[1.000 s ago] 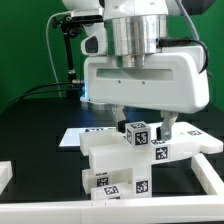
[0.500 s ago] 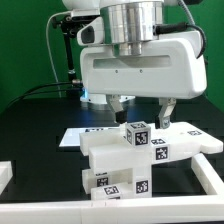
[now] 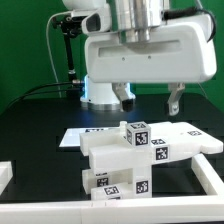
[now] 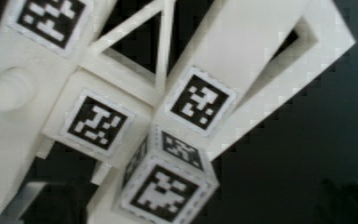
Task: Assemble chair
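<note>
Exterior view first: we see the chair (image 3: 120,160) near the middle of the black desk (image 3: 35,125). It is a stack of chunky white plastic pieces, with a small cube block (image 3: 137,133) on its upper step. The end effector (image 3: 150,98) hangs above it, well clear, with its two fingers spread and nothing between them. Behind the chair lies the flat marker board (image 3: 72,136), towards the exterior view's left.

We judge the pieces to be light, rigid and unlikely to deform under a pinch. The plastic looks smooth and faintly glossy, so we would expect it to slip if it were taken on a corner or a slope. The safest hold would be across two flat parallel faces, on a bar or wall narrow enough to fit between the fingers. We cannot tell how firmly the block is seated, so a knock from the side might shift it.

Wrist view, looking down on the chair (image 4: 247,55), shows straight edges, angular dark openings between diagonal struts, and matte black-and-white square tags stuck on several faces. The corners are crisp and the faces are plain and untextured.
</note>
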You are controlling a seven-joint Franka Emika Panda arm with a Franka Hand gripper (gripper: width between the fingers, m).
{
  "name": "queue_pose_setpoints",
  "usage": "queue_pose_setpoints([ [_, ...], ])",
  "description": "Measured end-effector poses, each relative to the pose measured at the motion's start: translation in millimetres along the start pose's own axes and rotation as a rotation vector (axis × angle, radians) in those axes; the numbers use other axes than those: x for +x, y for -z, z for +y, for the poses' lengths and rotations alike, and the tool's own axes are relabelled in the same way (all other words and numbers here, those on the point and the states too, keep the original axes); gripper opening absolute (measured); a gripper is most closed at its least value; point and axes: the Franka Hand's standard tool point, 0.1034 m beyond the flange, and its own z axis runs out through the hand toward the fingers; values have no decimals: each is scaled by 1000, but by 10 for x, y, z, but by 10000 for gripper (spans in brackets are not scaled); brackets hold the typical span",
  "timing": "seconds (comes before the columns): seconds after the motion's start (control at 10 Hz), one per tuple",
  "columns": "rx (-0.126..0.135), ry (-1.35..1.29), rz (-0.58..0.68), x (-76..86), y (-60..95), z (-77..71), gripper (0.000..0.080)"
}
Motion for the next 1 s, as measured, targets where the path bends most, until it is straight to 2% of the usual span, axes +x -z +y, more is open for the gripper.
queue_pose_setpoints([
  [0.2, -6, -2, -3, 4, -52, 23, 649],
  [1.0, -7, -2, -4, 2, -59, 25, 649],
])
